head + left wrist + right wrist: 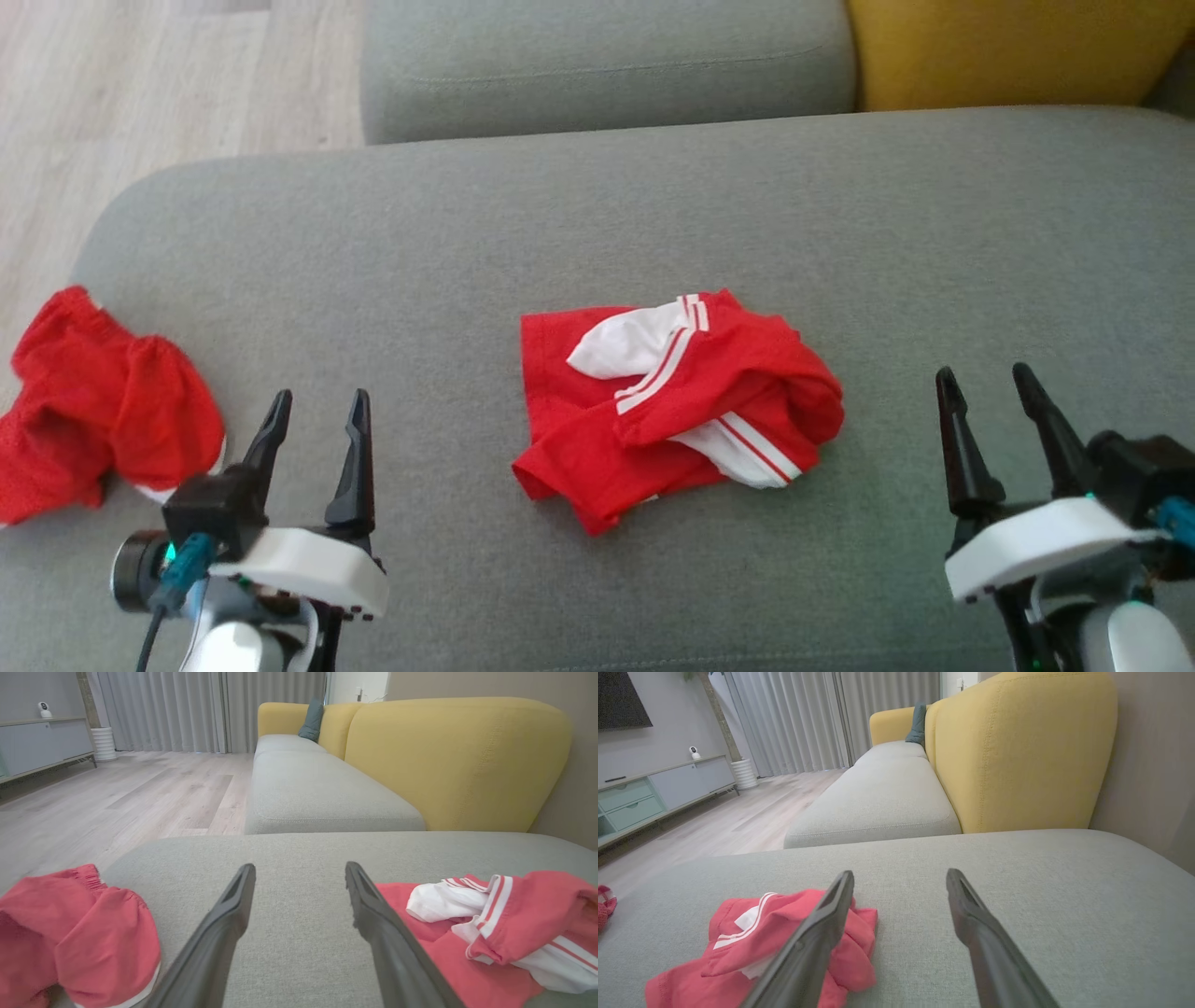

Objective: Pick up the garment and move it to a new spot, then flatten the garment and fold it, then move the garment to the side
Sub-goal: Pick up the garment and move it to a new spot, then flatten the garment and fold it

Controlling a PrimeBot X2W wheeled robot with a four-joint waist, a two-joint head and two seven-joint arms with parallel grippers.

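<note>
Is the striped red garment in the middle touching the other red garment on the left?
Apart. The head view shows a stretch of bare grey cushion between the striped red garment and the other red garment.

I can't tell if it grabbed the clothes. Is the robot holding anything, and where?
Nothing is held. The left gripper and right gripper are open and empty; the red-and-white garment lies crumpled on the grey sofa cushion between them.
</note>
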